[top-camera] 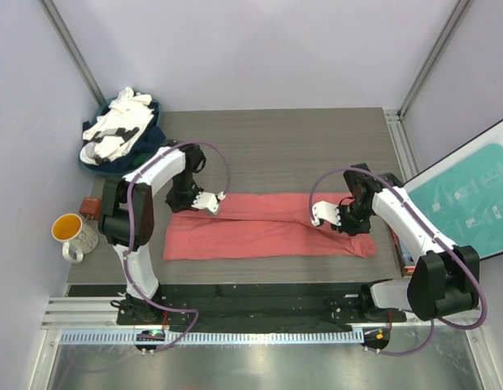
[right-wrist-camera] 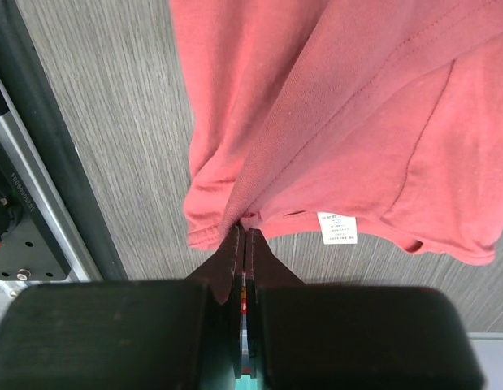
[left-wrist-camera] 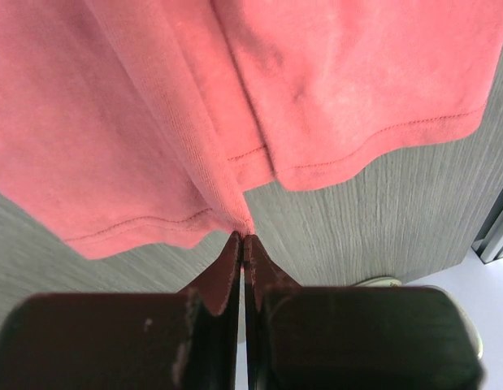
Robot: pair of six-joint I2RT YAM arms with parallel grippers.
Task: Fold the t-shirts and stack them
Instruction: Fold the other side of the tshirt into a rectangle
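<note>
The coral-red t-shirt (top-camera: 267, 227) lies in a long band across the middle of the table (top-camera: 275, 138), with the left gripper (top-camera: 212, 203) and right gripper (top-camera: 324, 215) each clamped tight on one end, probably to carry its fold over evenly.

Right gripper (right-wrist-camera: 244, 233): dark jaws pressed together, pinching a bunched fold at the edge of the coral-red soft cloth t-shirt (right-wrist-camera: 316, 106). Small white printed tag (right-wrist-camera: 336, 227) hangs just beside the pinch. Cloth lies on grey wood-grain bench (right-wrist-camera: 113, 122); black edge strip (right-wrist-camera: 28, 138) at left.
</note>
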